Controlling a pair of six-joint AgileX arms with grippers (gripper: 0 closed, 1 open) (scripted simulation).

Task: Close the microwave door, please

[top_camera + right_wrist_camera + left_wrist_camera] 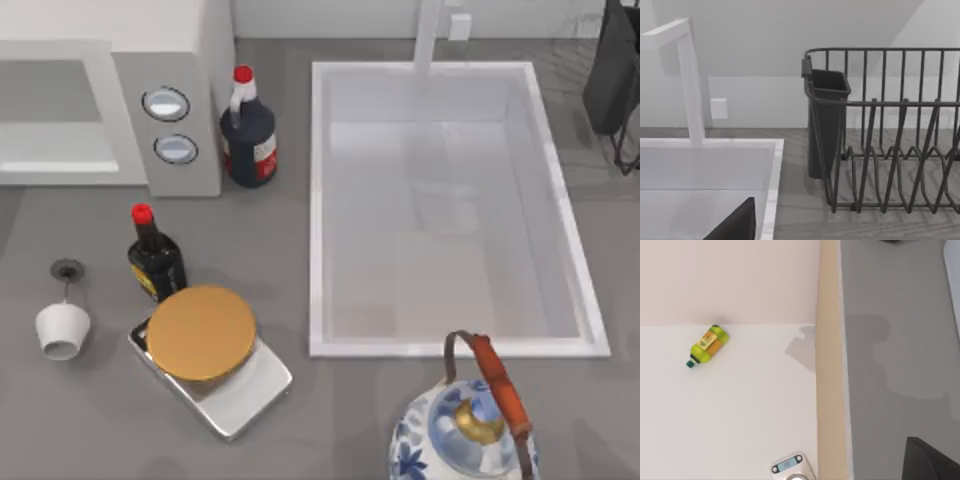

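Note:
The microwave [190,40] stands at the table's back left, white, with a light-grey panel [172,125] carrying two round dials. Left of the panel its front shows a thick white frame around a grey cavity [50,95] with a paler floor. The microwave door is out of view, past the left edge of the top view. A dark piece of my left gripper [932,462] edges into the left wrist view, which looks along the table's edge at the floor. A dark piece of my right gripper [735,225] sits over the sink's corner in the right wrist view.
A white sink [318,200] with a faucet [428,35] fills the middle right. Two dark red-capped bottles [248,135] [155,255] stand near the microwave. Toward the front are an orange-topped scale [205,335], a white cup [62,330] and a blue-white teapot [465,430]. A dark dish rack [890,130] is at the back right.

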